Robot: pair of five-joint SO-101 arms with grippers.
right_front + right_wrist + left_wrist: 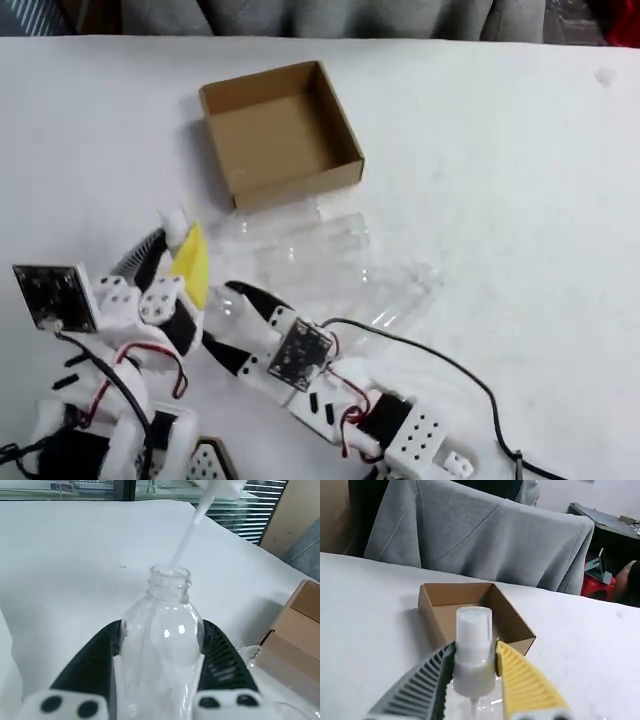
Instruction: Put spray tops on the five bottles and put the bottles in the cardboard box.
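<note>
My left gripper (474, 655), with one grey and one yellow finger, is shut on a white spray top (473, 645) and holds it upright. In the high view this gripper (178, 234) sits near the table's front left with the spray top (177, 221) at its tips. My right gripper (162, 632), black-fingered, is shut on a clear bottle (161, 640) just below. The top's thin tube (186, 535) slants down into the bottle's open neck (170, 577). The open cardboard box (232, 120) stands behind both grippers. From above, the right gripper (219, 316) lies beside the left one.
Several clear bottles (305, 238) lie on their sides between the box and the arms, one farther right (400, 288). A black cable (450, 368) trails from the right arm. The box's corner (295, 622) is close to the held bottle. A grey chair (485, 535) stands past the table's far edge.
</note>
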